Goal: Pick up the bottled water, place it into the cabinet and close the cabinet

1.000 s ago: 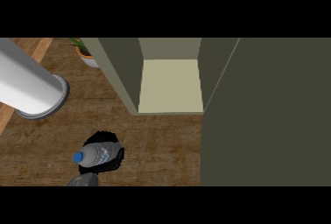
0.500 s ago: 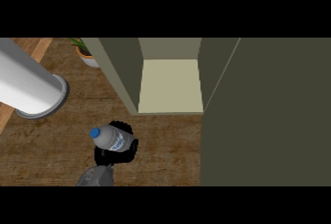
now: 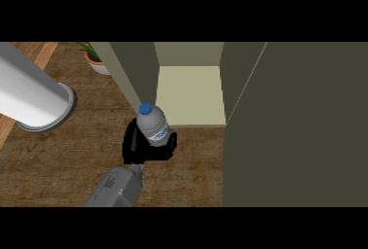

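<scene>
The bottled water, clear with a blue cap and a pale label, is upright in my left hand, whose black fingers curl round its lower part. The bottle is just in front of the cabinet's opening, at its left front corner, with the cap close to the left wall. The pale shelf inside has nothing on it. The dark olive cabinet door stands open and fills the right side of the view. My grey forearm comes in from the lower edge. My right hand does not show.
A big white cylinder with a flared grey rim lies at the left over the wooden counter. A small potted plant stands at the back, left of the cabinet.
My left hand has carried the bottle up and to the right, from the open counter to the cabinet's front left corner. The door has not moved.
</scene>
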